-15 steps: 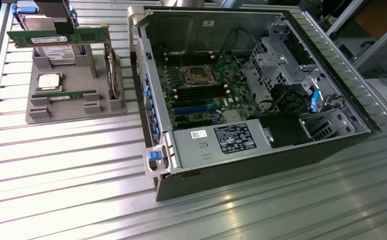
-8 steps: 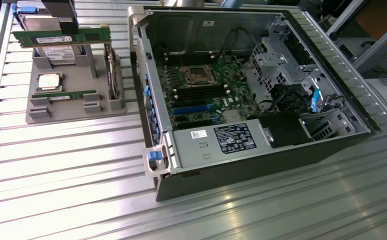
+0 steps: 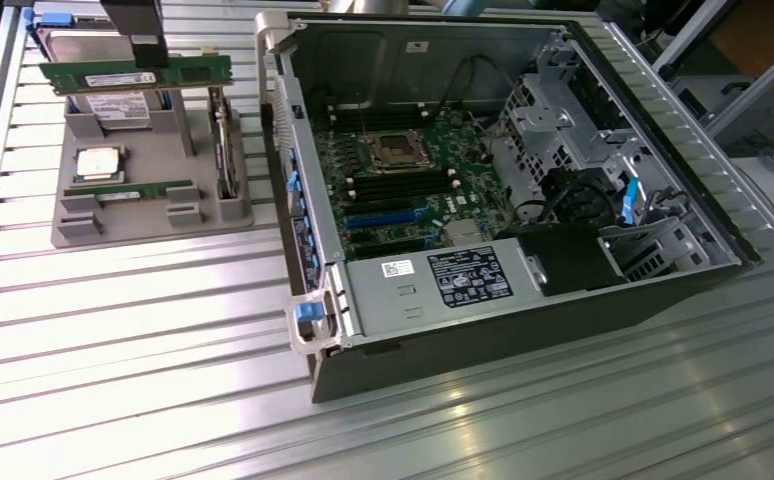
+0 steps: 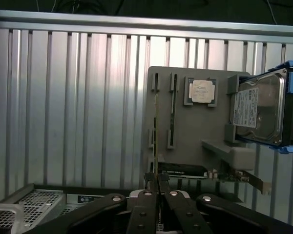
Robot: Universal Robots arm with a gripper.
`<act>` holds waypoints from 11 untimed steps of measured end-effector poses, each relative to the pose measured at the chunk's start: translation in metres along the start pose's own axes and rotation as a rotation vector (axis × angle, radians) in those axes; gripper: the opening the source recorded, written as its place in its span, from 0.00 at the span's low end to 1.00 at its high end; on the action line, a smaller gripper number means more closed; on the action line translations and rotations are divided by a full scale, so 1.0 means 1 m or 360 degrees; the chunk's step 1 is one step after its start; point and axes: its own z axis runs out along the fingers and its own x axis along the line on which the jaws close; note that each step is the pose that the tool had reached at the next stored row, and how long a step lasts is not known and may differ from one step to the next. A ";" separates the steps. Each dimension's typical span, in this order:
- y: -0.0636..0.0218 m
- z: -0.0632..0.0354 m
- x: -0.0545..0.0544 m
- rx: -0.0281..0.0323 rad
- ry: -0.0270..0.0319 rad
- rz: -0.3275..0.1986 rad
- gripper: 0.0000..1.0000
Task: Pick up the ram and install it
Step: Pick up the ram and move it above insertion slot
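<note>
Gripper (image 4: 158, 178) pinched narrow on the ram (image 3: 134, 73), green stick clamped at its top edge directly beneath the fingertips, held above the grey tray (image 3: 158, 150) at eleven o'clock in the exterior view, twin stick (image 3: 127, 190) slotted at six o'clock, open computer case (image 3: 360, 50) at three o'clock.

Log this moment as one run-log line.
claw: shut on ram | ram: held over gray tray | other ram stick: in tray | computer case: open
</note>
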 end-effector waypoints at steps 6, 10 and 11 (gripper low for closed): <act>-0.0076 -0.0003 0.000 0.00001 0.00014 0.0000 0.12; -0.0102 -0.0004 0.001 -0.00001 0.00019 0.0000 0.12; -0.0106 -0.0004 0.001 0.00000 0.00019 0.0000 0.12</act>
